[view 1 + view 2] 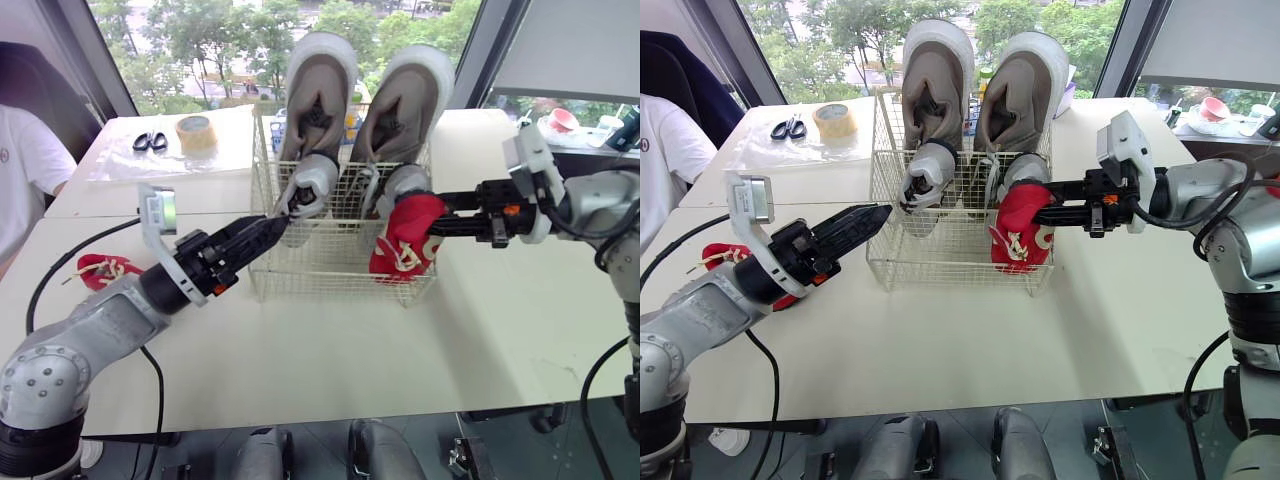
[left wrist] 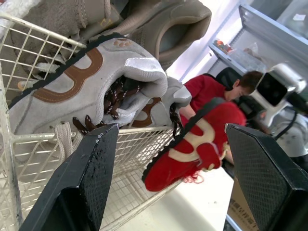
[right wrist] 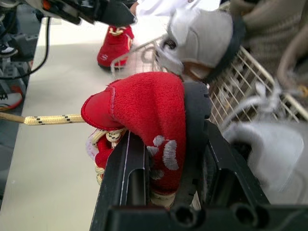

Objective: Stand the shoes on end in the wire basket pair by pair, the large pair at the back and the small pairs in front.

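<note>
No legible text, labels or numbers.

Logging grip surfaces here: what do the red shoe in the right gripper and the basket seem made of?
Red shoe: soft napped fabric, perhaps fleece or suede; matte, fuzzy surface. Basket: thin metal wire, apparently pale-coated; open see-through grid.

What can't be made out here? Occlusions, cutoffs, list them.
- Red shoe on the table: head views, left arm covers part of it.
- Large shoes: lower ends behind grey shoes and wire basket mesh, head views.
- Held red shoe: gripped end hidden in the right gripper; table contact unclear.
- Person: cut by the left eye view's edge.
</note>
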